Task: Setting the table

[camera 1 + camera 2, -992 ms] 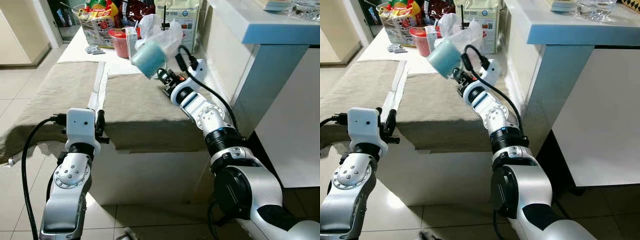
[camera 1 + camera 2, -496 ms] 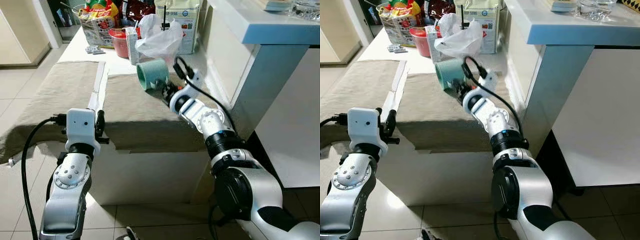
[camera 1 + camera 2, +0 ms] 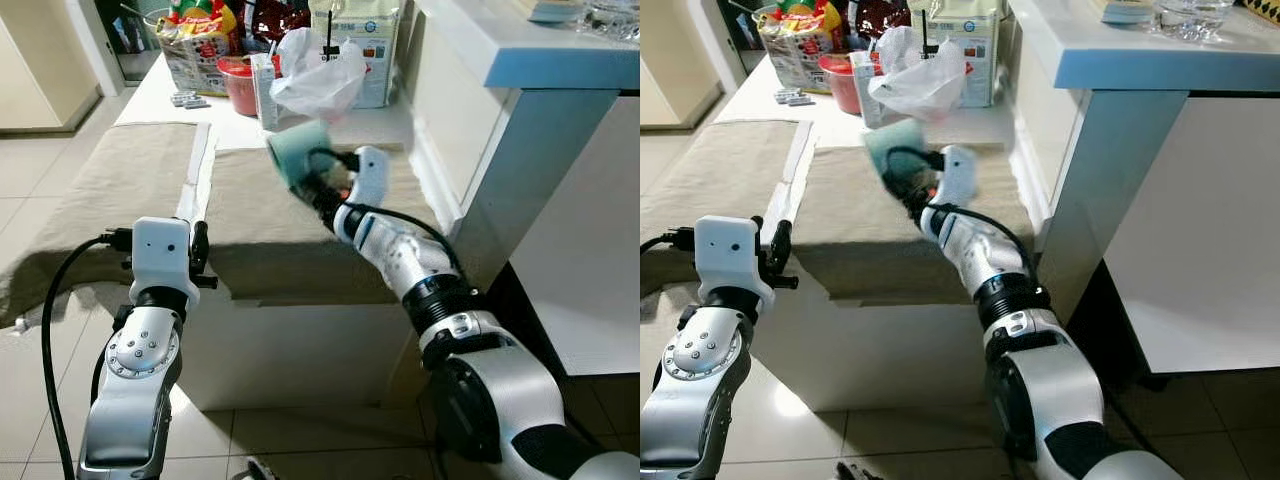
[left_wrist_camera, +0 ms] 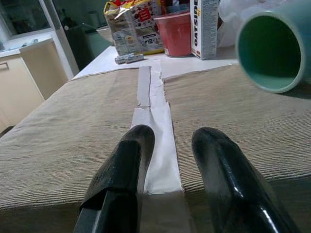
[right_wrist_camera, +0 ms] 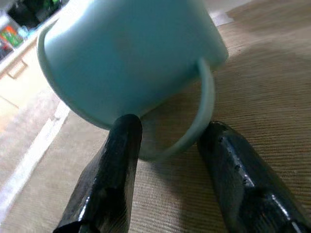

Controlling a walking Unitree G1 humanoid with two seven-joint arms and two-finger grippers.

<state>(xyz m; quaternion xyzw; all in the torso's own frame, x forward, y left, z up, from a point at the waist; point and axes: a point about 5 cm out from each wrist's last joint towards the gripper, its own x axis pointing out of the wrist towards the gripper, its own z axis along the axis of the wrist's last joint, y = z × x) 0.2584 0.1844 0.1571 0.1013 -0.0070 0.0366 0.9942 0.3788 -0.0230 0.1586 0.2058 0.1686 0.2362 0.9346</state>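
I've got the right gripper (image 5: 167, 145) clamped on the teal mug (image 3: 298, 153) by its handle, mug tilted just above the beige placemat (image 3: 290, 215), 12 o'clock of me. Left gripper (image 4: 167, 150) released, hovering at table edge (image 3: 300, 340), 9 o'clock.

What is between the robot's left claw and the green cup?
Just tan cloth with a white strip running up it. In the left wrist view the left gripper points over that cloth with the teal mug off to the right; nothing else lies between.
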